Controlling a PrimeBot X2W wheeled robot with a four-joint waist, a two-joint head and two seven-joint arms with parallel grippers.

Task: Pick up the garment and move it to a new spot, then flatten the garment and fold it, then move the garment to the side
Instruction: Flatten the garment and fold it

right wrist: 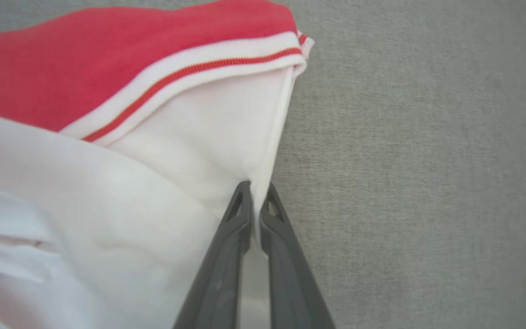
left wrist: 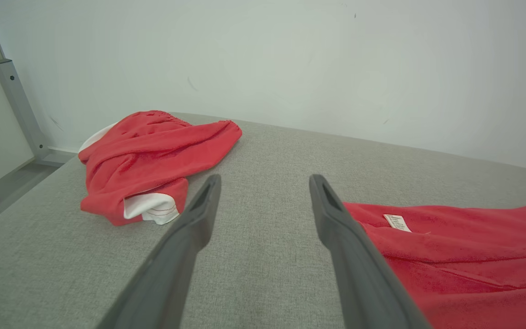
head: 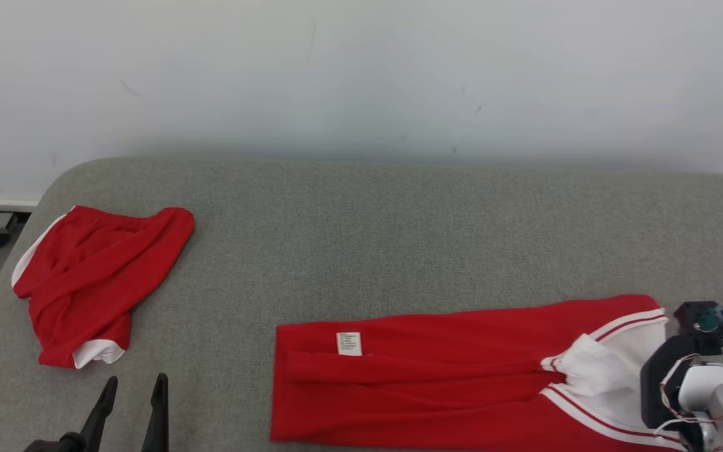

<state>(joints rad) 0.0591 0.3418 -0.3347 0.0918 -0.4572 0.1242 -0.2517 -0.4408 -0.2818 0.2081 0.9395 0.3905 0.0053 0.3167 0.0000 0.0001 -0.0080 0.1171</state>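
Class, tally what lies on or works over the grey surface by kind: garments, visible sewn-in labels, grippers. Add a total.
Garments: 2 (crumpled garment, long garment)
Visible labels: 1 (label on the long garment)
Grippers: 2 (left gripper, right gripper)
Total: 5

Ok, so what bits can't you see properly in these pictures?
Label on the long red garment: head view, print too small to read.
That garment's near edge: head view, partly cut off by the picture's bottom edge.
Its white end: head view, partly covered by the right arm.
Crumpled red garment: head view, bunched up, so its kind is unclear.
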